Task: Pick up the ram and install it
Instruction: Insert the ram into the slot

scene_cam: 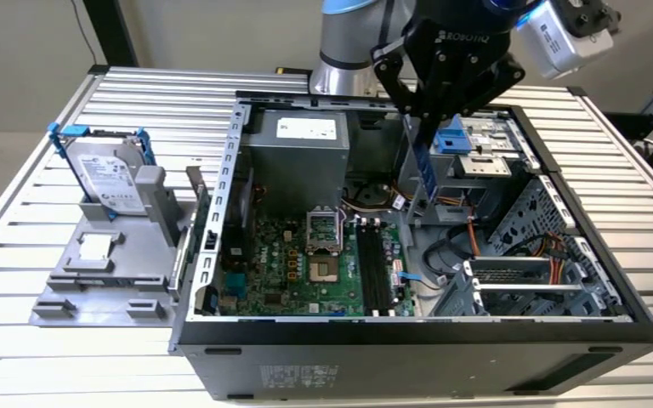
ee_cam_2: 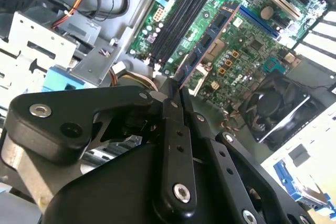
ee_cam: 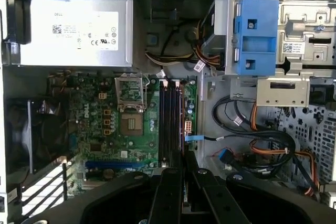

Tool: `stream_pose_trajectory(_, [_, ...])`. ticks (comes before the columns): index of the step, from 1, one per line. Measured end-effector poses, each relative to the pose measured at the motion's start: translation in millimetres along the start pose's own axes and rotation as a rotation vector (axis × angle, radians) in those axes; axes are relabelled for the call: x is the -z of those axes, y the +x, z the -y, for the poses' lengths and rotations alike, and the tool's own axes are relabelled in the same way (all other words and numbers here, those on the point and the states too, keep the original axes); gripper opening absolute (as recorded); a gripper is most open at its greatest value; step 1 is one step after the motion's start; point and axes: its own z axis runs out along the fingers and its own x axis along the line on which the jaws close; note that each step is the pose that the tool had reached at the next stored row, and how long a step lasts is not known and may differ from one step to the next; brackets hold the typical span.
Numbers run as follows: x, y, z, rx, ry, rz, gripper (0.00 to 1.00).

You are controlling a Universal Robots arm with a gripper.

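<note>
Blue ram (scene_cam: 427, 170) pinched upright by gripper (scene_cam: 423, 115), exterior view.

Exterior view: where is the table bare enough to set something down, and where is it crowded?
Bare slats lie between the grey stand and the table's near edge, and on the exterior view's right of the case. Crowded: inside the case, where the hand holds the ram.

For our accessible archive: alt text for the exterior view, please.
A robot arm's pincer holds the ram upright above the motherboard of an open computer case; a hard drive stands at the exterior view's left.
</note>
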Motion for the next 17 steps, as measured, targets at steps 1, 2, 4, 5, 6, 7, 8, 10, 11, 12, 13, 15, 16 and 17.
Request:
stream_pose_trajectory(1, [-0.9, -0.1, 0.9, 0.0, 0.0, 0.0, 0.0])
stream_pose_trajectory(2, [-1.7, -0.2, 1.7, 0.0, 0.0001, 0.0, 0.0])
stream_pose_trajectory(4, [-3.6, -0.3, 3.3, -0.001, 0.0002, -0.0001, 0.0])
stream_pose_trajectory(5, [-4.7, -0.3, 3.8, -0.001, 0.0001, -0.0001, 0.0])
stream_pose_trajectory(6, [-5.9, -0.4, 4.0, -0.001, 0.0001, -0.0001, 0.0])
stream_pose_trajectory(7, [-7.1, -0.4, 4.1, -0.001, 0.0001, -0.0001, 0.0])
stream_pose_trajectory(8, [-8.3, -0.5, 4.1, -0.001, 0.0001, -0.0001, 0.0])
stream_pose_trajectory(10, [-11.1, -0.5, 4.1, -0.001, 0.0002, -0.0001, 0.0])
stream_pose_trajectory(11, [-12.5, -0.5, 4.1, -0.001, 0.0002, -0.0002, 0.0])
stream_pose_trajectory(12, [-13.9, -0.5, 4.1, -0.001, 0.0002, -0.0003, 0.0])
stream_pose_trajectory(13, [-15.4, -0.5, 4.2, -0.001, 0.0002, -0.0003, 0.0])
stream_pose_trajectory(15, [-18.1, -0.5, 4.2, -0.001, 0.0002, -0.0003, 0.0])
stream_pose_trajectory(16, [-19.5, -0.5, 4.2, -0.001, 0.0002, -0.0003, 0.0])
stream_pose_trajectory(17, [-20.9, -0.5, 4.2, -0.001, 0.0002, -0.0003, 0.0])
